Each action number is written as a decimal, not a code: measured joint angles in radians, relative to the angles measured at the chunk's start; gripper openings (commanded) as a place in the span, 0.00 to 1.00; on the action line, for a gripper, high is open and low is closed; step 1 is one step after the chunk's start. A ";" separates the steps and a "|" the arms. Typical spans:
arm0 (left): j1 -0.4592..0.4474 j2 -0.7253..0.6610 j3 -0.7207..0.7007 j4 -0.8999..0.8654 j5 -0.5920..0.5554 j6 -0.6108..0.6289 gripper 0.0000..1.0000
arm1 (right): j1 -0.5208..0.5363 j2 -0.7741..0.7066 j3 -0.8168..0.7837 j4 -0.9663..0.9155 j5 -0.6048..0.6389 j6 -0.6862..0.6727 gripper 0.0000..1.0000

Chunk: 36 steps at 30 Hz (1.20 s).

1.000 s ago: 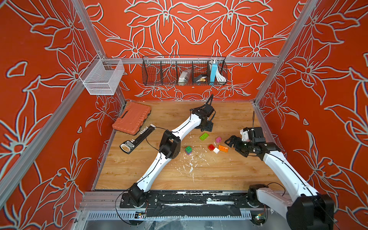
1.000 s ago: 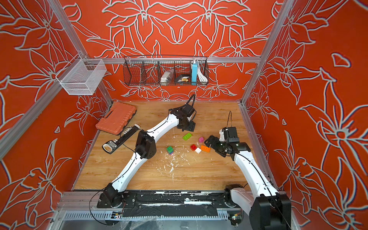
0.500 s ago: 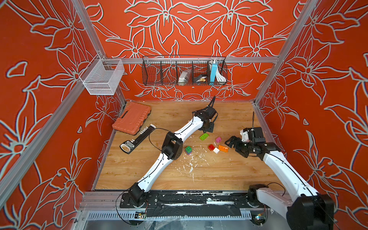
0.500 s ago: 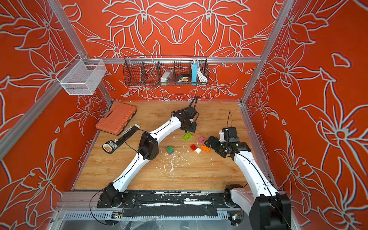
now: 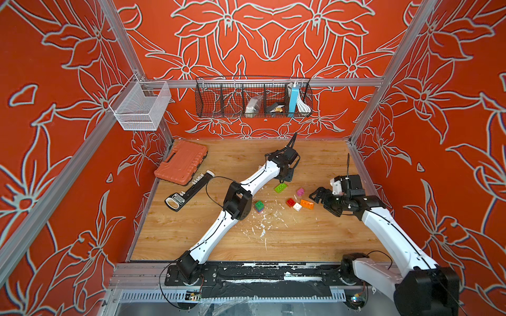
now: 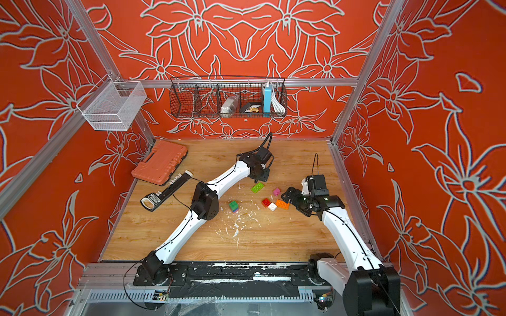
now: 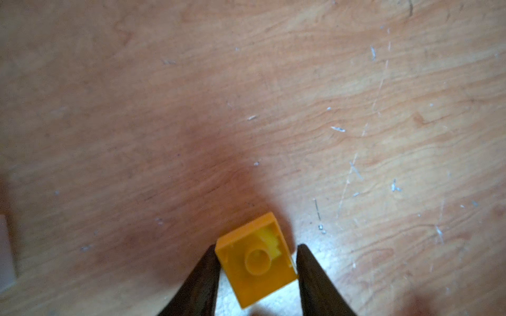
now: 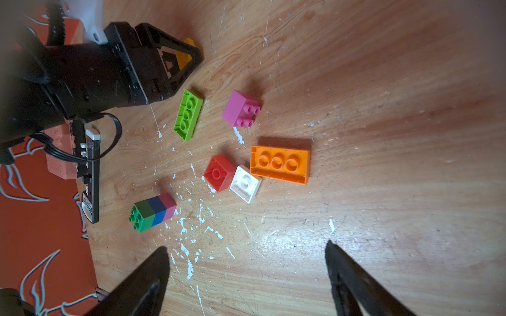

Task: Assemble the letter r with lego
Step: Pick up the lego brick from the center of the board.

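Note:
My left gripper (image 7: 256, 246) has both fingers against a small yellow lego brick (image 7: 256, 260), which lies studs-down on the wooden table; in the right wrist view the brick (image 8: 184, 53) shows between those fingers. In both top views the gripper (image 5: 285, 177) hides it. Loose lego lies nearer the front: a lime brick (image 5: 280, 187), a pink one (image 5: 300, 191), a red one (image 5: 290, 202), a white one (image 5: 297, 207), an orange one (image 5: 307, 204) and a green, blue and pink stack (image 5: 259, 205). My right gripper (image 8: 246, 246) stands open and holds nothing, just right of the orange brick (image 6: 282, 204).
A ribbed orange case (image 5: 181, 161) and a black tool (image 5: 189, 190) lie at the back left. White flecks (image 5: 262, 227) are scattered in front of the bricks. A black wire basket (image 5: 253, 98) and a white mesh basket (image 5: 141, 105) hang on the walls.
My left gripper has shifted a little to the right and its jaws have come in onto the yellow brick. The right arm has stayed still.

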 measured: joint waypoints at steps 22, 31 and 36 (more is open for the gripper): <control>0.009 -0.176 -0.091 -0.032 0.130 0.088 0.29 | 0.000 -0.030 0.008 0.016 -0.014 -0.005 0.90; 0.089 -0.819 -0.493 0.237 0.326 0.165 0.22 | 0.010 -0.050 0.115 0.169 -0.110 0.072 0.90; 0.148 -1.086 -0.791 0.432 0.413 0.216 0.15 | 0.087 0.010 0.219 0.282 -0.183 0.138 0.90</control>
